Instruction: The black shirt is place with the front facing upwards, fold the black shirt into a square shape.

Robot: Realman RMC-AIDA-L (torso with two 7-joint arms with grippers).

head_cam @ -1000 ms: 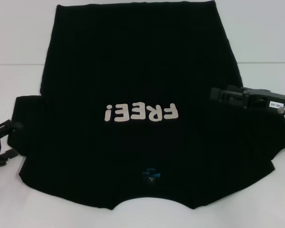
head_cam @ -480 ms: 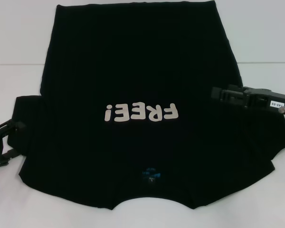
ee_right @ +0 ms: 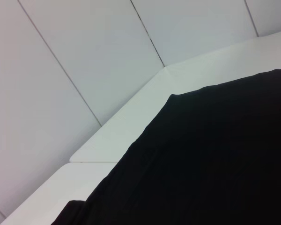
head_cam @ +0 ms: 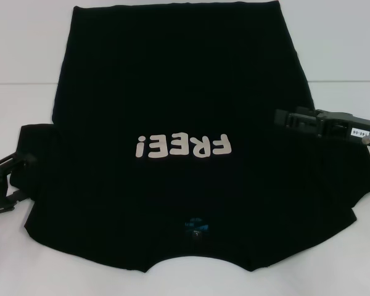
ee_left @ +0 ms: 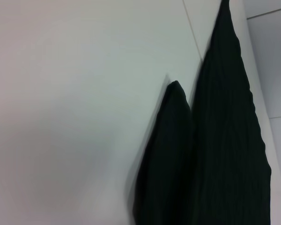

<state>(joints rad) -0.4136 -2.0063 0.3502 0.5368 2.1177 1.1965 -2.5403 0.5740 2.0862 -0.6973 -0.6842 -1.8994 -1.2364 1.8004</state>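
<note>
The black shirt (head_cam: 179, 80) lies spread flat on the white table (head_cam: 345, 49), front up. Its off-white "FREE!" lettering (head_cam: 180, 146) reads upside down to me, and the blue neck label (head_cam: 194, 227) sits at the near edge. My left gripper (head_cam: 18, 177) is at the outer edge of the left sleeve, low over the table. My right gripper (head_cam: 283, 120) hovers over the shirt's right side, above the right sleeve. In the left wrist view, the shirt (ee_left: 229, 140) and a sleeve tip (ee_left: 171, 150) show against the table. The right wrist view shows the shirt (ee_right: 215, 164) from the side.
White tabletop (head_cam: 24, 61) surrounds the shirt on the left, right and far sides. White wall panels (ee_right: 84, 56) rise behind the table edge in the right wrist view.
My left gripper has crept slightly inward toward the left sleeve. My right gripper has stayed in place over the shirt. The shirt has not moved.
</note>
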